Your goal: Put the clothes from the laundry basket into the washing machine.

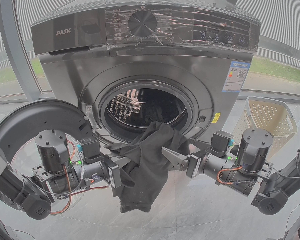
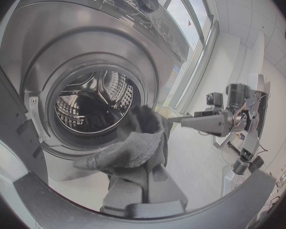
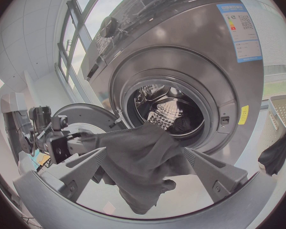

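My left end effector pinches the black garment, its loose part hanging below. My right end effector stands spread.

Left hand fingertips hidden under garment. Basket: lower part behind right arm in head view, cut by frame edge in right wrist view. Dark mass in drum, too dim to identify
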Tool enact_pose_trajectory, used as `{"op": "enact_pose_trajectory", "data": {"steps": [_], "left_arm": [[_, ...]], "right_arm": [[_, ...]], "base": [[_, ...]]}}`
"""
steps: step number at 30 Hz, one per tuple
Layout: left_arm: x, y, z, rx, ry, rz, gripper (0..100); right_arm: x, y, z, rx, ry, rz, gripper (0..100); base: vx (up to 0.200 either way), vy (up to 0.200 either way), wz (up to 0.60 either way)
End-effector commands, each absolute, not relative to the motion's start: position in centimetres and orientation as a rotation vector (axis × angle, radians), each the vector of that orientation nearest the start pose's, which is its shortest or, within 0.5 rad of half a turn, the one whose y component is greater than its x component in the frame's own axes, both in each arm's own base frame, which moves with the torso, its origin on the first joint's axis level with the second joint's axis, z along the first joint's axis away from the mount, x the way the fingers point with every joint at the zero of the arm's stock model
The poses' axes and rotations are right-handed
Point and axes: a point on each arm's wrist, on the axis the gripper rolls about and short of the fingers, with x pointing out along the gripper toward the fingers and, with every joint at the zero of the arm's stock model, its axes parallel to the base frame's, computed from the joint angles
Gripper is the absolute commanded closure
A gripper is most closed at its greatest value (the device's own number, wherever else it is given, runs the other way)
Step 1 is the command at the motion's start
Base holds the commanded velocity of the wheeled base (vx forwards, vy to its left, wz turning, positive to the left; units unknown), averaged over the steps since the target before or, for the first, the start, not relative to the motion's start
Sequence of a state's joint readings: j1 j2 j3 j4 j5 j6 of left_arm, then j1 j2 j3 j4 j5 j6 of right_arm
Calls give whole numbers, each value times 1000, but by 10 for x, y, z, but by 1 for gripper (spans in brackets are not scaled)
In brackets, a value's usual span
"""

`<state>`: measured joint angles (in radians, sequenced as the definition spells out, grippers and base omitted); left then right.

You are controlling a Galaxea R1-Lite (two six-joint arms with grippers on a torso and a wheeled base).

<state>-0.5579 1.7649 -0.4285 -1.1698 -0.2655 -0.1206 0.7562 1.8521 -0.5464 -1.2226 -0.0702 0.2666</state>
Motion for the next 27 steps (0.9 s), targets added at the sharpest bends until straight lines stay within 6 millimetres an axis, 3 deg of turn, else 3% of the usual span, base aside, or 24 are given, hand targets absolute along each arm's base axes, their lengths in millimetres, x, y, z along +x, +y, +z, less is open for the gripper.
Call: {"op": "enact_pose_trajectory", "data": {"steps": [1, 9, 27], "left_arm": [[229, -150, 134, -106, 179, -815, 100], [235, -154, 145, -113, 127, -813, 100], [248, -160, 165, -172, 53, -737, 100]], "right_arm": [[224, 196, 121, 196, 204, 634, 0], [211, 174, 91, 92, 346, 605, 0], [212, 190, 70, 56, 385, 663, 0]], "base": [[0, 0, 0], [0, 0, 0], [0, 0, 0]]}}
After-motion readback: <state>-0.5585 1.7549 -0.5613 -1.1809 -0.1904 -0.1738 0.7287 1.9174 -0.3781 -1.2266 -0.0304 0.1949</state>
